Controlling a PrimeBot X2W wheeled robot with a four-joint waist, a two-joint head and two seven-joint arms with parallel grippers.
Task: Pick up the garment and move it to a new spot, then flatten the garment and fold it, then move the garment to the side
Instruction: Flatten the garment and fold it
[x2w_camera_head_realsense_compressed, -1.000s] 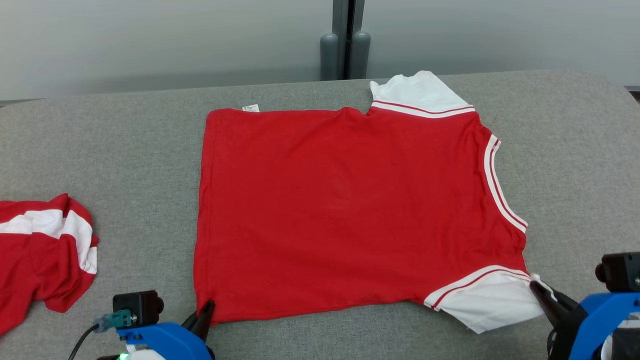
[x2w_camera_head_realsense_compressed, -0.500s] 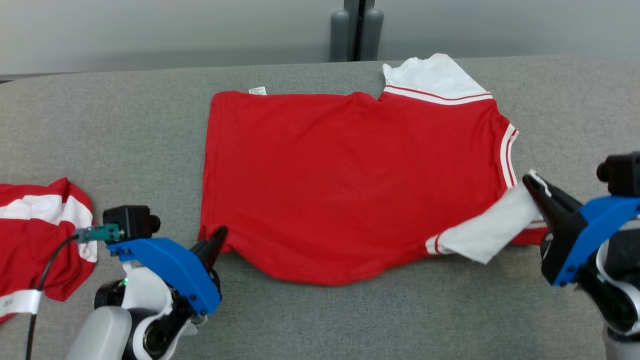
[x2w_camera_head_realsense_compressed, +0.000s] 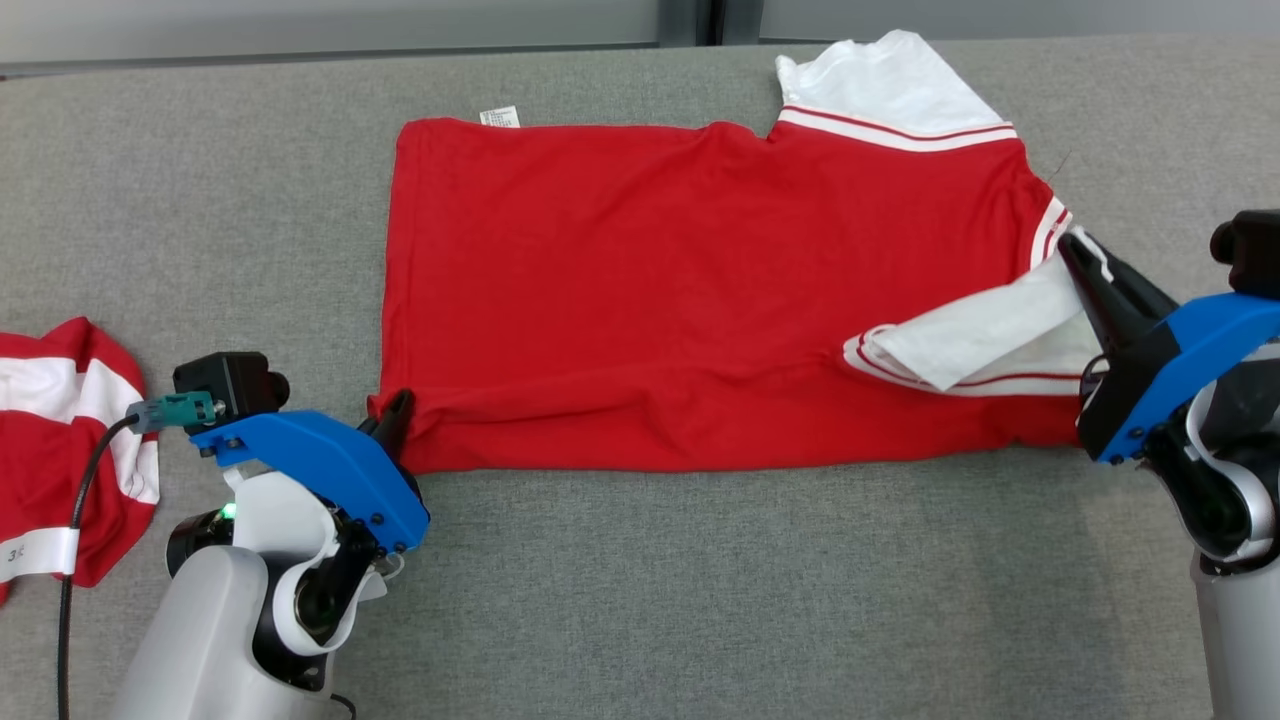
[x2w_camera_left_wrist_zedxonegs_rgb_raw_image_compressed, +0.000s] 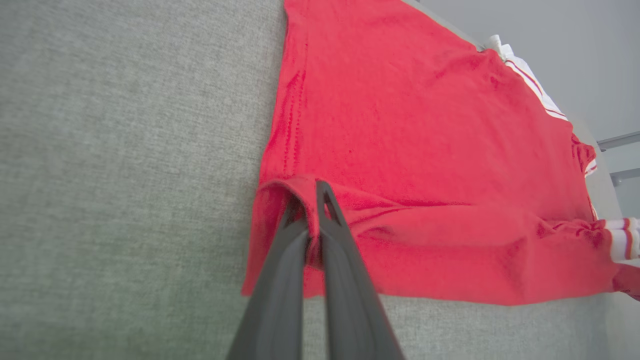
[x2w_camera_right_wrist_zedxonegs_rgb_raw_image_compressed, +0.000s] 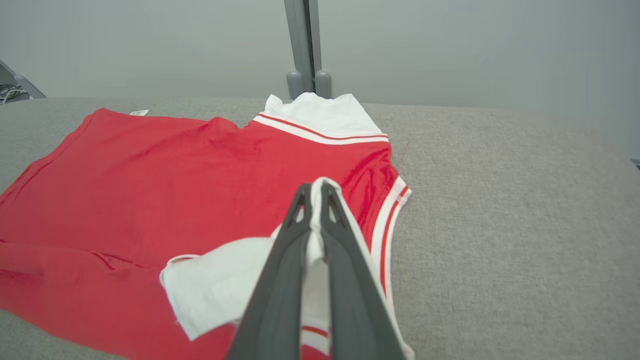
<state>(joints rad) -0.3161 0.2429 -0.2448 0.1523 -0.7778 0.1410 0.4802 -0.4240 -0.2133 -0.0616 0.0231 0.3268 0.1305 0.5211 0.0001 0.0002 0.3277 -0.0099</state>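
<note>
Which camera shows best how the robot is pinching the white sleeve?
The right wrist view: the right gripper shuts on the white sleeve, big, central. The head view shows the pinch smaller, at the right. The left wrist view catches its striped cuff, tiny at the edge.

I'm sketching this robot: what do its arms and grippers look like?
The left gripper and right gripper each have long dark tapered fingers, a blue housing and a black camera block, on white-grey forearms. The left adds a teal plug, black cable and green light.

Red garment (x2w_camera_head_realsense_compressed: 640, 290), white red-striped sleeves; grey table (x2w_camera_head_realsense_compressed: 700, 600).
</note>
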